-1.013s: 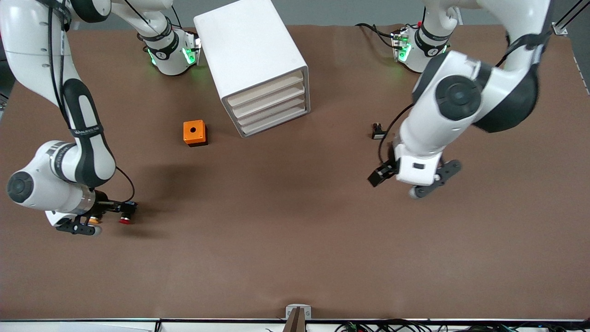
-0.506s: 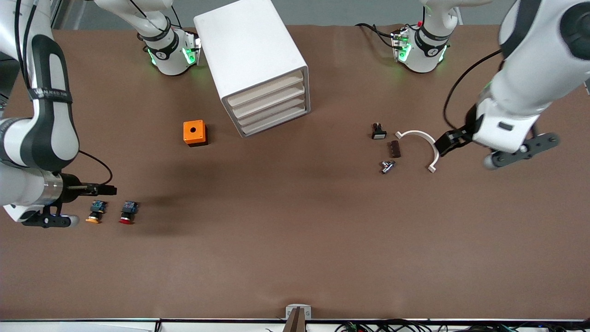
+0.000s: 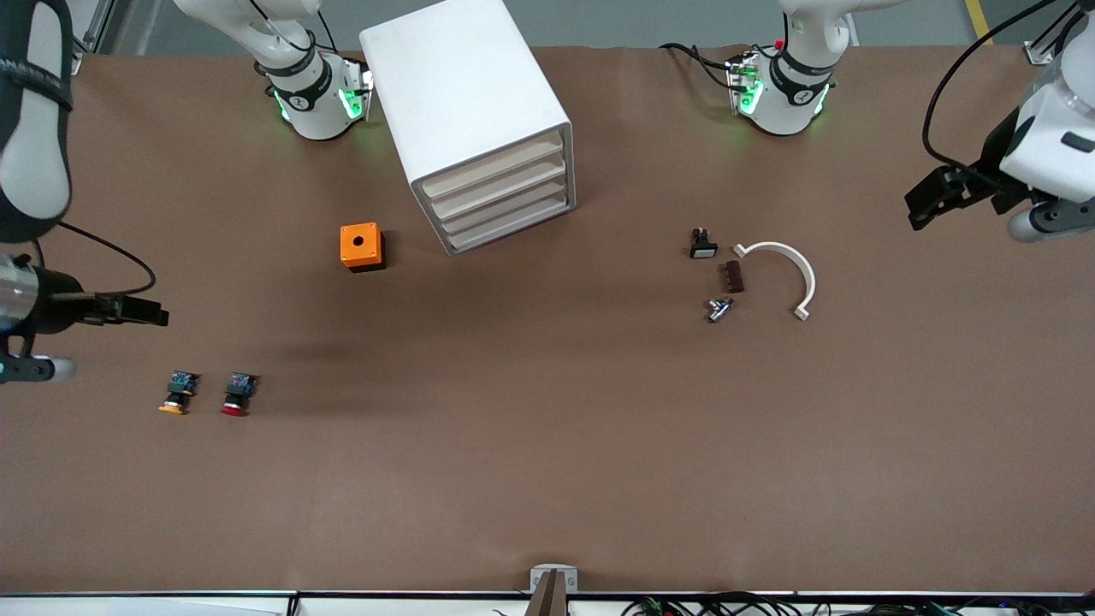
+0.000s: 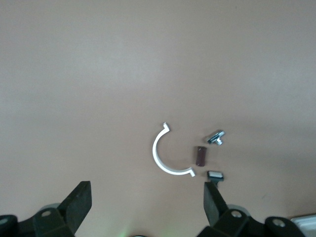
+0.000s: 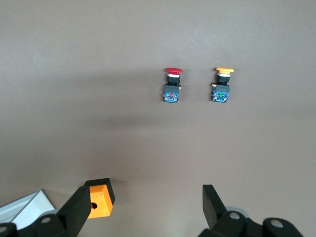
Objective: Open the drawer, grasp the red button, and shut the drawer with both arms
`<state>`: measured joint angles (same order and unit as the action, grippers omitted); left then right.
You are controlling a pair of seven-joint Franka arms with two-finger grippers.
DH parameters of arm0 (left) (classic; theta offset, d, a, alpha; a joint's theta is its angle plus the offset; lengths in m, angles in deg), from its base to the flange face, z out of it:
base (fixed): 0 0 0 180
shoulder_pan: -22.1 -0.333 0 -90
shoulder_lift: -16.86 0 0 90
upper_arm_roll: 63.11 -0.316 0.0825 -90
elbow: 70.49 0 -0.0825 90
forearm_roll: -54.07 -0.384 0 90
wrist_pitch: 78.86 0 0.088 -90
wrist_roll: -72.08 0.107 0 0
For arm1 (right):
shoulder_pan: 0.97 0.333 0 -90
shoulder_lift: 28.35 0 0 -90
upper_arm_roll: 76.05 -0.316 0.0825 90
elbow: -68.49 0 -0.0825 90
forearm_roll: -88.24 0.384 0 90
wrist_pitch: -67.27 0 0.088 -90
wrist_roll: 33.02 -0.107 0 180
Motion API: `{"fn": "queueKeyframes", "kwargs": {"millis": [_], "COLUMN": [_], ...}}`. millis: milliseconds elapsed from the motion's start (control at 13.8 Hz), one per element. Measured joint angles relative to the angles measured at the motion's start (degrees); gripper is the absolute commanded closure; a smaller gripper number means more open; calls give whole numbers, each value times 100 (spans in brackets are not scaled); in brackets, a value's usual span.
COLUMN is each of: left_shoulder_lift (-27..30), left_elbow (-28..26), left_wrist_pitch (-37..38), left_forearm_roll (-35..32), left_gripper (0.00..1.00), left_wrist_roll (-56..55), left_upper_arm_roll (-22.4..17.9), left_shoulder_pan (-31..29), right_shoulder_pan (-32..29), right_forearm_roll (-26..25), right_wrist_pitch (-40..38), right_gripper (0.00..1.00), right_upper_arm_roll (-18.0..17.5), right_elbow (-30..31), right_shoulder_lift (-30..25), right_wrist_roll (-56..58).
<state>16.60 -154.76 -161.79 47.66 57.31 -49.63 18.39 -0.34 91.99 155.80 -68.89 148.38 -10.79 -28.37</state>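
The red-capped button [image 3: 235, 393] lies on the brown table near the right arm's end, beside an orange-capped one [image 3: 177, 392]. Both show in the right wrist view, the red button [image 5: 172, 85] and the orange-capped one [image 5: 221, 85]. The white drawer cabinet [image 3: 479, 120] stands near the bases with all its drawers [image 3: 505, 192] shut. My right gripper [image 3: 38, 370] is open and empty, up over the table's edge at the right arm's end, and it also shows in the right wrist view [image 5: 148, 207]. My left gripper [image 3: 1048, 218] is open and empty, high over the left arm's end, and it also shows in the left wrist view [image 4: 148, 207].
An orange box with a hole [image 3: 361, 246] sits beside the cabinet. Toward the left arm's end lie a white arc piece [image 3: 783, 265], a brown block [image 3: 733, 276], a small black switch [image 3: 702, 245] and a metal part [image 3: 719, 309].
Both arms have risen and drawn back toward their ends of the table. The right gripper left the two buttons on the table; the left gripper left the spot over the small parts.
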Motion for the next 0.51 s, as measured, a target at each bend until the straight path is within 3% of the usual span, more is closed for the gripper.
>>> {"fn": "queueKeyframes", "kwargs": {"millis": [145,217,506], "left_shoulder_lift": [277,421,815], "left_elbow": [-232,-368,-779], "left_wrist_pitch": [26,31,3], "left_forearm_roll": [4,21,67], "left_gripper": [0,0,0], "left_wrist_roll": [594,823,1128], "left_upper_arm_roll": [-613,-737,-797], "left_shoulder_pan": [423,467,511], "right_shoulder_pan": [-1,-3,-112], "right_forearm_roll": [-9,-14,-28], "right_wrist_pitch": [-34,-36,-36], "right_gripper": [0,0,0], "right_upper_arm_roll": [4,5,19], "right_elbow": [3,6,22], "right_shoulder_lift": [-181,-215,-220], "right_wrist_roll": [1,5,281]}}
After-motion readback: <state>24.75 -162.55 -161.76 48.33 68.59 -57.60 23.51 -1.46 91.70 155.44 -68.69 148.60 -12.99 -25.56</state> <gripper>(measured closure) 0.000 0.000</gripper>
